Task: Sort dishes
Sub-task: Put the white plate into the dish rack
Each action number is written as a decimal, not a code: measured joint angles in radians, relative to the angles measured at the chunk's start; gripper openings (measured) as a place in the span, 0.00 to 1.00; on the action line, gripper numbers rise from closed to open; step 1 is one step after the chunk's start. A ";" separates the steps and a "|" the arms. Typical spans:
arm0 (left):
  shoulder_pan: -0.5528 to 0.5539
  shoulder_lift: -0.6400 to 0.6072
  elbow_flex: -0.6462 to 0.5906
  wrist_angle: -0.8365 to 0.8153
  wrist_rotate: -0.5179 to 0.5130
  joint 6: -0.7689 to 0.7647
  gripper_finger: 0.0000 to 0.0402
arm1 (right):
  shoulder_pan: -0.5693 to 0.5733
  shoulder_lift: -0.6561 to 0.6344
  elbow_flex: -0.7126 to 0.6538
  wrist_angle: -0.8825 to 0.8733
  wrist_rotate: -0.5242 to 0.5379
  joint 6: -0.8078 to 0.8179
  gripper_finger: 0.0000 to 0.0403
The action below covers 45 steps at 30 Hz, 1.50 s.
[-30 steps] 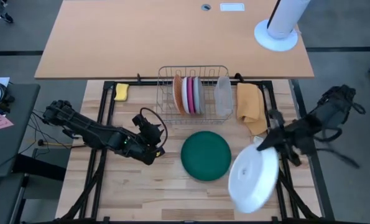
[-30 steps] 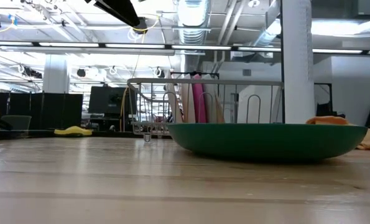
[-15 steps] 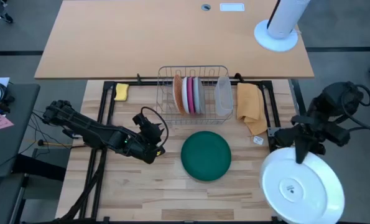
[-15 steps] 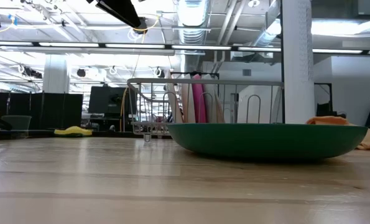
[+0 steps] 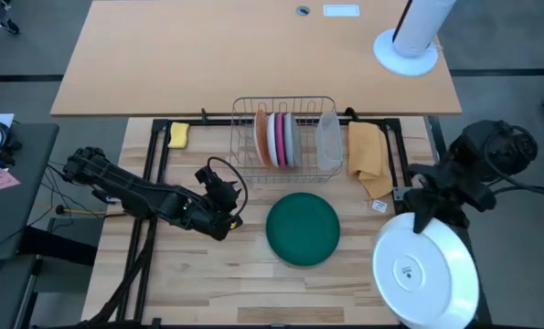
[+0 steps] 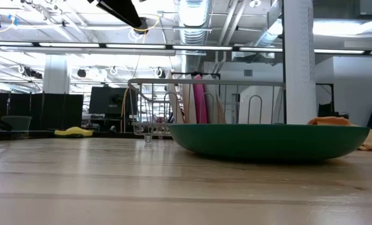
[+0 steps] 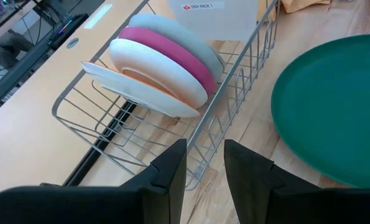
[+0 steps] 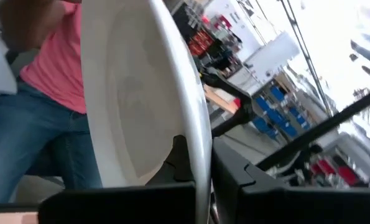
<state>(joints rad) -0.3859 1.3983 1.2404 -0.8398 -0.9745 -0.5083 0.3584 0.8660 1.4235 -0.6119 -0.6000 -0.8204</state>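
1. The white plate (image 5: 425, 278) hangs past the worktop's (image 5: 208, 283) right edge near its front corner, my right hand (image 5: 424, 212) clamped on its rim.
2. It looks stiff, glazed, slippery and breakable (a rim pinch is all that holds it), so I judge it needs slow moves.
3. The green plate (image 5: 303, 228) lies flat mid-worktop; take it by the rim.
4. Four plates stand in the rack (image 5: 249, 164) at the back edge.
5. My left hand (image 7: 204, 177) waits slightly parted, empty, beside the rack.

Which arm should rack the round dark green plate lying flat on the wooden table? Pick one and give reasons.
Left. The left gripper is open, empty and beside the round dark green plate. The right gripper is shut on the round white plate at the table's right edge.
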 joint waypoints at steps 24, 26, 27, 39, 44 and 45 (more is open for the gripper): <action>0.030 0.000 0.000 0.000 0.002 -0.004 0.26 | -0.061 0.018 0.000 0.161 0.732 0.327 0.05; 0.039 0.000 0.000 0.000 0.002 0.002 0.26 | -0.061 0.019 0.000 0.162 0.737 0.277 0.05; 0.044 0.000 0.000 0.000 0.002 0.008 0.26 | -0.061 0.021 0.000 0.160 0.738 0.238 0.05; 0.083 -0.011 0.000 0.000 0.004 0.060 0.26 | -0.057 0.129 0.000 0.211 0.907 -0.462 0.05; 0.091 -0.048 0.000 0.000 0.001 0.060 0.26 | -0.063 0.208 0.000 0.338 1.127 -0.780 0.05; 0.092 -0.057 0.000 -0.002 0.002 0.059 0.26 | -0.069 0.226 0.005 0.369 1.162 -0.834 0.05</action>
<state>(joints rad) -0.2936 1.3414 1.2404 -0.8415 -0.9730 -0.4489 0.2890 1.0922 1.4281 -0.2429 0.5624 -1.6542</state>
